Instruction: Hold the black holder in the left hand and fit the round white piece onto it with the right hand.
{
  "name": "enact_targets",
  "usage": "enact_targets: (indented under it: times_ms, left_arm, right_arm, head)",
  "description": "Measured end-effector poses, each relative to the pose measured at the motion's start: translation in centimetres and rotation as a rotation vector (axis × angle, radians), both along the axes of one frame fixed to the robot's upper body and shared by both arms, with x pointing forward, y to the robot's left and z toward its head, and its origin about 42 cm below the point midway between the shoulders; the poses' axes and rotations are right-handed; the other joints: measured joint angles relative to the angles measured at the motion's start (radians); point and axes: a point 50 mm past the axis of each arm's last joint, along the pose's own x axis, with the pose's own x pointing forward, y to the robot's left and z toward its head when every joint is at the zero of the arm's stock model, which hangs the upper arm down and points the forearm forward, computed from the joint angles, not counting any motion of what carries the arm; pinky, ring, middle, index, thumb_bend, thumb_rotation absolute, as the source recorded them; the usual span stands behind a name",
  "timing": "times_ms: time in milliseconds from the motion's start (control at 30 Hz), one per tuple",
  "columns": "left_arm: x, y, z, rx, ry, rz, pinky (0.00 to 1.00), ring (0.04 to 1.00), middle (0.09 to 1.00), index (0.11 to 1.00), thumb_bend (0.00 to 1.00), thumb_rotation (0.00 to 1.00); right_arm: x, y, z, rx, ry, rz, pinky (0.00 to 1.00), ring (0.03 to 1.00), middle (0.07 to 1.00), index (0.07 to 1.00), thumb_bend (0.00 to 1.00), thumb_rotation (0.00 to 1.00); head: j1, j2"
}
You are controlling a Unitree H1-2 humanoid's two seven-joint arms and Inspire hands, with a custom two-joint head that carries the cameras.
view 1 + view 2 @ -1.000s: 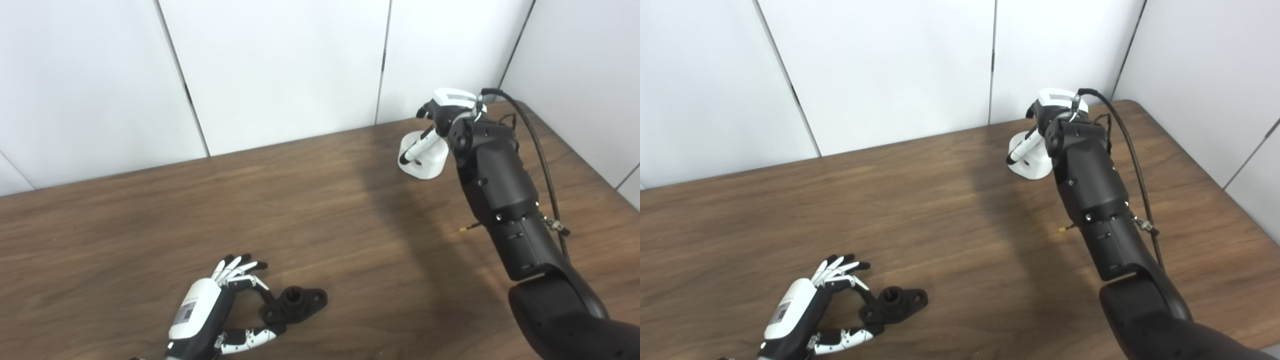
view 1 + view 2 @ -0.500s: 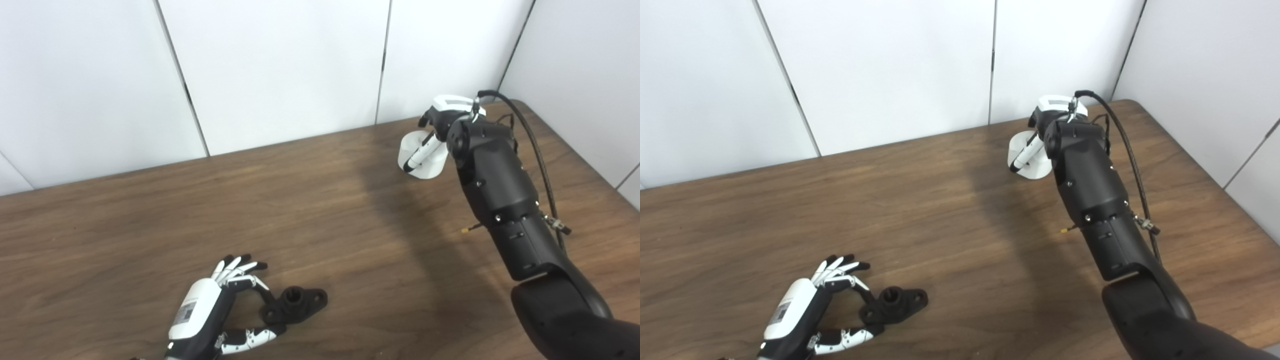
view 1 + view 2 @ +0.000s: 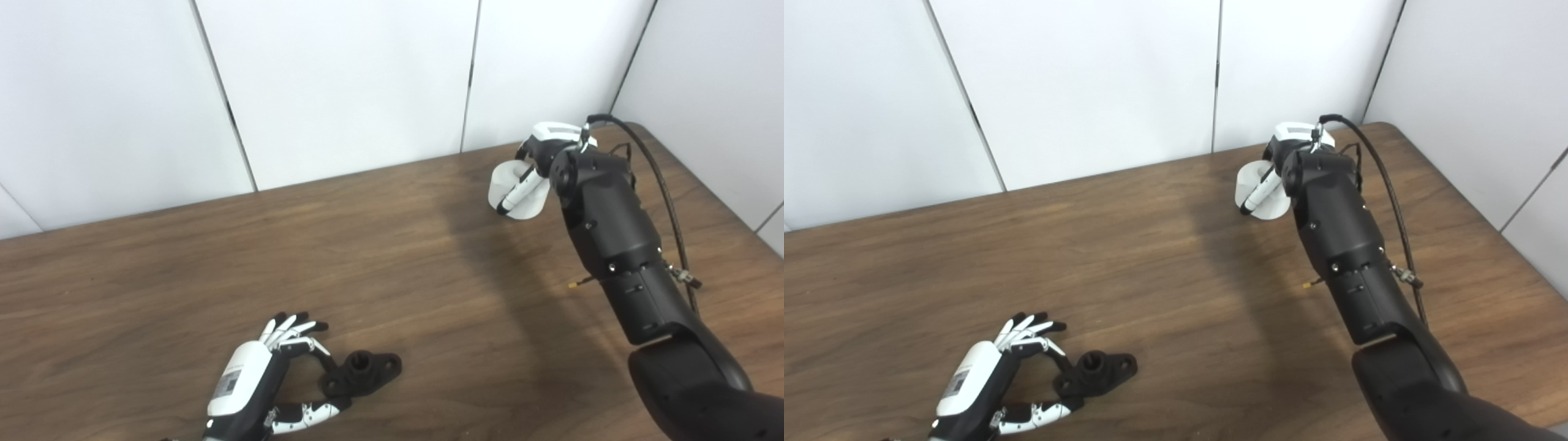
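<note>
- A grey label sits on the back of the left robot hand; its writing is too small to read
- The left robot hand rests near the surface's near edge, fingers spread and curled loosely around one end of the black holder, which lies flat; a firm grip cannot be confirmed
- The right robot hand, near the far right corner, is open around the round white piece, which stands on the wood
- Bare wood lies between the two hands
</note>
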Motion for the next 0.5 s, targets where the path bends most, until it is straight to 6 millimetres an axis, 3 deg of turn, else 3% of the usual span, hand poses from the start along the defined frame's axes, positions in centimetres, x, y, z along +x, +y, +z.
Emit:
enact_targets:
  times_ms: [267,500]
  left_arm:
    - [-0.01,-0.02,0.01,0.001,-0.001,0.0,1.0,0.943,0.838,0.488,0.51,0.06]
    - [-0.06,-0.05,0.09,0.004,0.0,0.001,1.0,0.943,0.84,0.488,0.51,0.06]
  right_arm:
    - [0.1,0.07,-0.28,-0.01,0.01,0.003,0.78,0.921,0.894,0.809,0.93,0.4]
    - [0.12,-0.24,-0.23,-0.044,0.011,0.008,0.82,0.984,0.94,0.695,0.91,0.39]
  head:
    - [0.0,0.005]
    - [0.0,0.011]
